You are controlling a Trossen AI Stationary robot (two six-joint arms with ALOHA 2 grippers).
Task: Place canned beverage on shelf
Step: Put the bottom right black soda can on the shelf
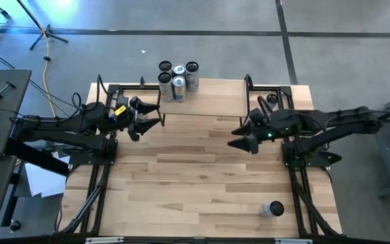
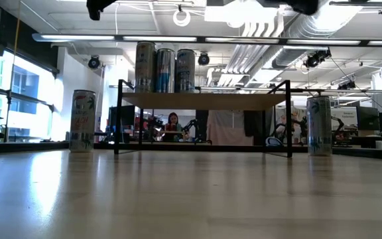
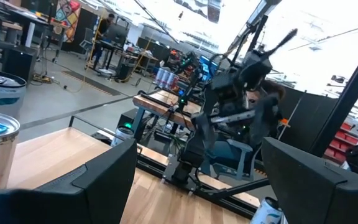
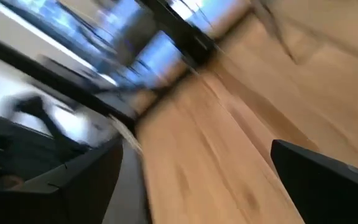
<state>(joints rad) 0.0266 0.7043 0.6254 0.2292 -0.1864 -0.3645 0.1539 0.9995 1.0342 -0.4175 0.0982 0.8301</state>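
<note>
Right tool (image 1: pixel 244 137) open above table, empty, cans (image 1: pixel 178 79) on shelf (image 1: pixel 215 103) close together

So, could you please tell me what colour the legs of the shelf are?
Black: the shelf stands on thin black legs, clearest in the low view.

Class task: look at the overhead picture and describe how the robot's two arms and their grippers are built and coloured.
Both arms are dark, jointed and slim, each ending in a two-finger gripper with tapered black fingers. The left gripper has a yellow tag beside its wrist and black cables trailing behind. The right gripper shows a small green light on its wrist.
</note>
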